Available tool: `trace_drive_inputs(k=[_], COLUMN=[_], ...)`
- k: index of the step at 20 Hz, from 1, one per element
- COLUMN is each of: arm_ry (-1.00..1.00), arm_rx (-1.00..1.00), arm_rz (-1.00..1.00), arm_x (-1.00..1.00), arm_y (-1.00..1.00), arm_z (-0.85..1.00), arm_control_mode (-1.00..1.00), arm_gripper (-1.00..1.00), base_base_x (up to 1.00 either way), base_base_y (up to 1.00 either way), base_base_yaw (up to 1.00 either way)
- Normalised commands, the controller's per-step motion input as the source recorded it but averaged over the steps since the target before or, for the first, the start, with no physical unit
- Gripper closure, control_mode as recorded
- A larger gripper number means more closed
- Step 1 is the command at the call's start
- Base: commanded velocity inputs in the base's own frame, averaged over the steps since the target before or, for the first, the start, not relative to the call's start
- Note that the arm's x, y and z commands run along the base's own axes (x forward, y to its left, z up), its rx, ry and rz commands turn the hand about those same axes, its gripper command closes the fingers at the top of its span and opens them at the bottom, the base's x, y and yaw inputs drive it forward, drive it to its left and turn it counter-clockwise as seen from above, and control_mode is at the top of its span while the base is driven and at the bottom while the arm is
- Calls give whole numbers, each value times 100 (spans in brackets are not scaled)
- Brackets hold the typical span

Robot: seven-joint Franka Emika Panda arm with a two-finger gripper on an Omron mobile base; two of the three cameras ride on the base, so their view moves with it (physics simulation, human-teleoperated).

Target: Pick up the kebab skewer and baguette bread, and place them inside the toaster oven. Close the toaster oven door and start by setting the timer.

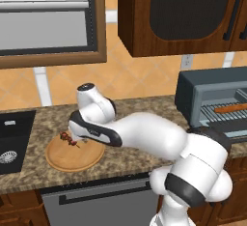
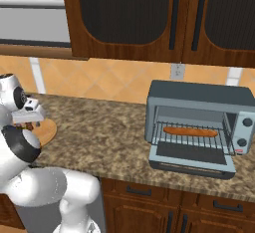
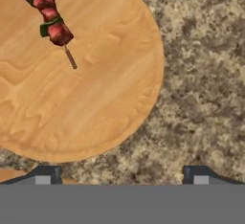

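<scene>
On round board (image 3: 95, 103), kebab skewer (image 3: 48, 12), tool (image 3: 121, 175) wide

I can read no text, label, brand or number anywhere around me. The toaster oven (image 2: 199, 125) has two plain round knobs (image 2: 245, 132) on its front, but no legible markings show beside them.

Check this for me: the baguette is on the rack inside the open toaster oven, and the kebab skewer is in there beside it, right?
Not quite. The baguette bread does lie on the rack of the open toaster oven, but the kebab skewer is on the round wooden board on the counter, as the hand view shows.
</scene>
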Motion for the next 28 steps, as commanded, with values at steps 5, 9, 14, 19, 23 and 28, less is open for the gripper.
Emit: trace_drive_inputs(k=[5, 9, 14, 19, 23, 28], arm_ry=[9, 11, 12, 2, 0, 0], arm_rx=[2, 0, 0, -2, -2, 0], arm_rz=[2, 8, 11, 8, 7, 5], arm_x=[58, 53, 45, 49, 19, 24], arm_y=[71, 43, 38, 26, 6, 2], arm_z=[-34, -42, -14, -30, -31, -19], arm_control_mode=[-100, -100, -100, -100, -100, -100], arm_gripper=[-100, -100, -100, -100, -100, -100], base_base_x=[0, 0, 0, 0, 0, 0], base_base_y=[0, 0, 0, 0, 0, 0], base_base_yaw=[0, 0, 0, 0, 0, 0])
